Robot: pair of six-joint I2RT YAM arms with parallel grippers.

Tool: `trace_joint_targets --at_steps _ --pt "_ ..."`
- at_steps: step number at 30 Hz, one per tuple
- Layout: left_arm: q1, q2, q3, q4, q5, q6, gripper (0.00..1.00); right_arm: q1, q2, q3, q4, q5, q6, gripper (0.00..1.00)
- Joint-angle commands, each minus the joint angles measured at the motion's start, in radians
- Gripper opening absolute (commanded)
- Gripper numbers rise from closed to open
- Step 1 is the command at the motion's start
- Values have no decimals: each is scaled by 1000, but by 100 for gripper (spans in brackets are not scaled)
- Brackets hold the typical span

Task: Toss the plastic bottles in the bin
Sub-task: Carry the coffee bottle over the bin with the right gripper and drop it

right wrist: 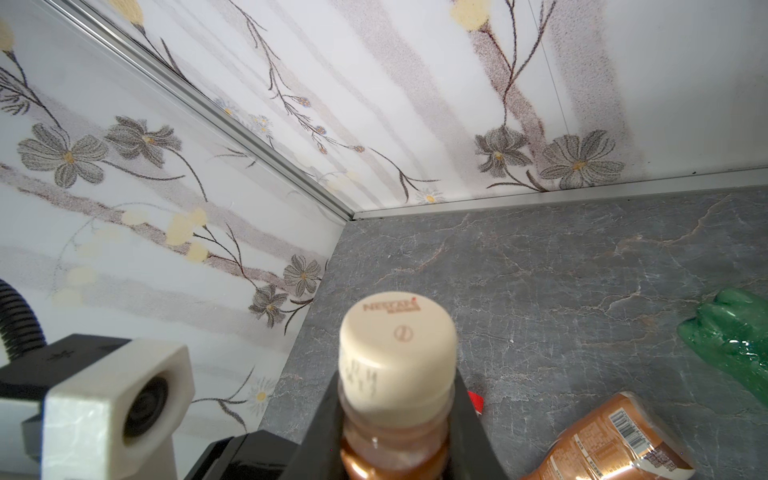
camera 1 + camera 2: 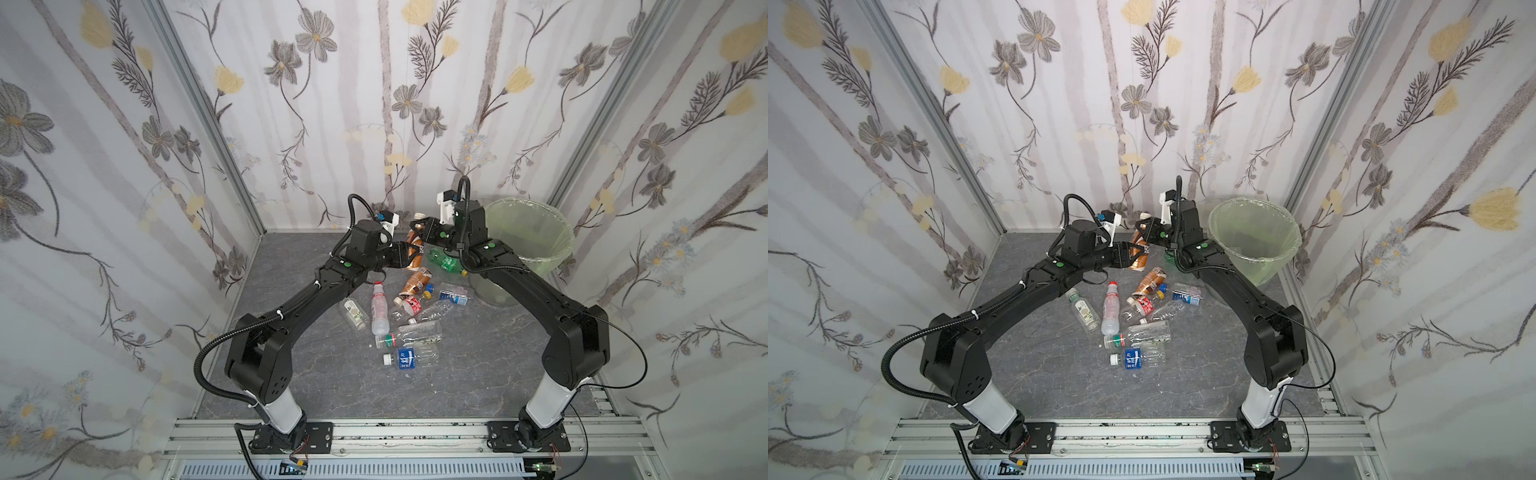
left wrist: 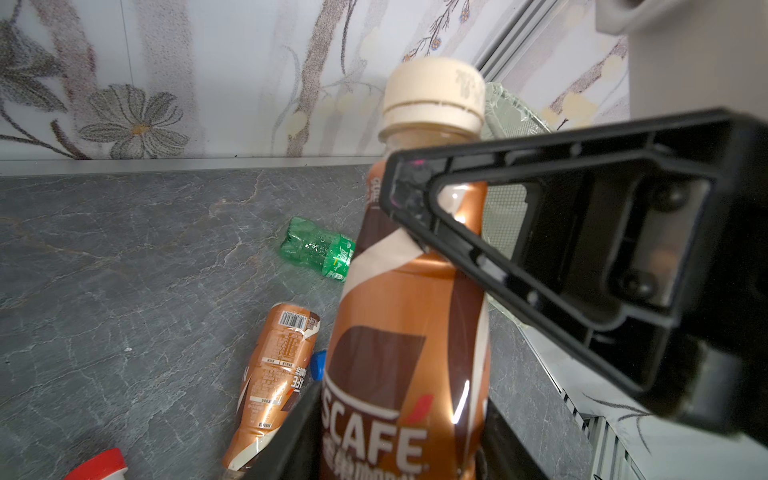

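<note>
The brown coffee bottle [image 2: 414, 243] sits aloft at the far middle, left of the bin [image 2: 559, 243], my right hand [image 2: 417, 227] clamped on its neck and my left hand [image 2: 410, 259] flanking its body, grip unclear, so I'd clear left fully before swinging binward.

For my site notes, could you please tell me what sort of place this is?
Probably a robot test cell dressed as a room: flowered wallpaper panels in aluminium framing, two black arms bolted to a slotted aluminium rail, and a grey marble-look floor strewn with plastic bottles.
</note>
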Motion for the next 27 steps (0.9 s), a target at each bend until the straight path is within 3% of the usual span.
trace_joint_targets --at_steps 1,6,13,20,27 --pt "1 -13 -5 32 -4 1 57 -3 0 14 37 21 -9 18" --pt "1 -28 -19 30 -20 4 70 -22 7 41 14 33 -23 16" --pt "2 -77 -59 29 -57 23 99 -71 -2 69 -36 49 -58 15" --pt "-1 -97 -44 27 -65 36 100 -124 -59 115 -142 87 -137 15" --pt "-43 -93 32 28 -70 87 100 -242 -245 112 -198 112 -168 16"
